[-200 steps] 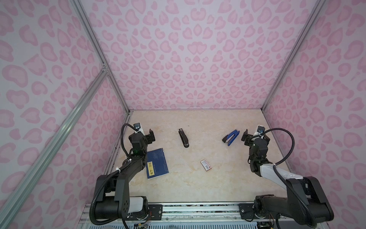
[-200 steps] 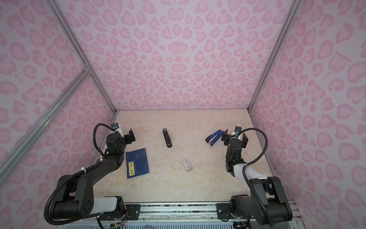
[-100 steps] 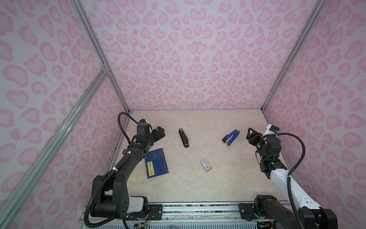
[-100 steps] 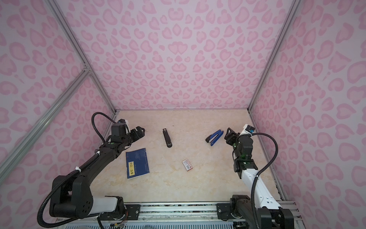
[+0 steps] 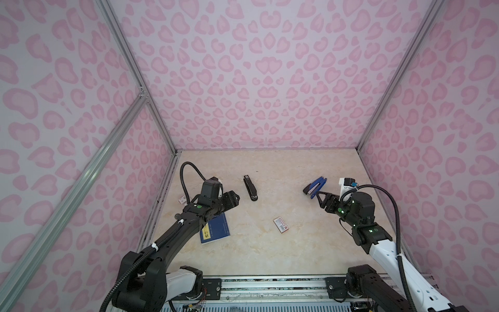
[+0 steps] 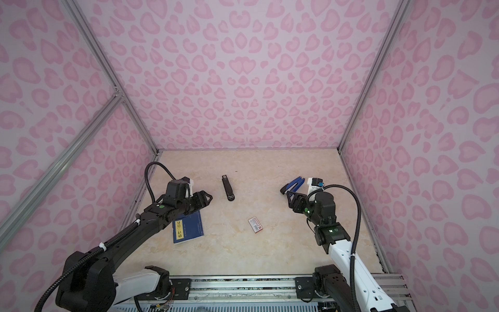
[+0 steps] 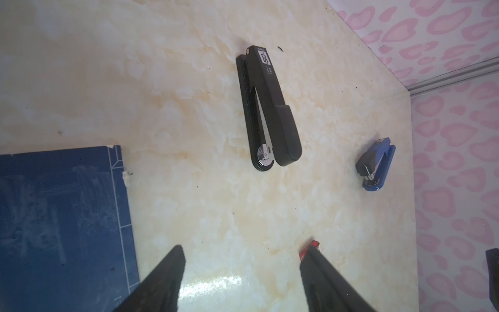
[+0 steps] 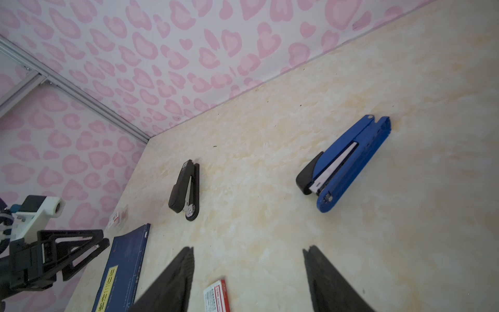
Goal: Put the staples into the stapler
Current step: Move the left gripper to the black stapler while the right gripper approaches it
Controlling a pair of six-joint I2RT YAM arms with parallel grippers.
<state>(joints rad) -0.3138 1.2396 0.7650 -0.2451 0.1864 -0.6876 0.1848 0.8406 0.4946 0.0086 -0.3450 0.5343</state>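
Marbled desk [image 5: 270,256]; left claw [image 7: 244,247] and right claw [image 8: 248,250] both gape empty. Ahead of left claw, black stapler [image 7: 272,108]: likely rigid, slick; pinch its long sides.

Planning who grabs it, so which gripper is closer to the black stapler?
Left. The left gripper hangs just beside the black stapler, on its left in a top view. The right gripper is farther off on the other side, next to the blue stapler.

Bare desk [image 5: 270,256] ringed the black stapler [image 5: 250,187] on every side. The blue stapler [image 5: 314,187] lay well apart from it toward the right arm. The blue notebook [image 5: 218,229] and the white-and-red box [image 5: 280,224] lay nearer the arms' bases, with a wide lane between them.
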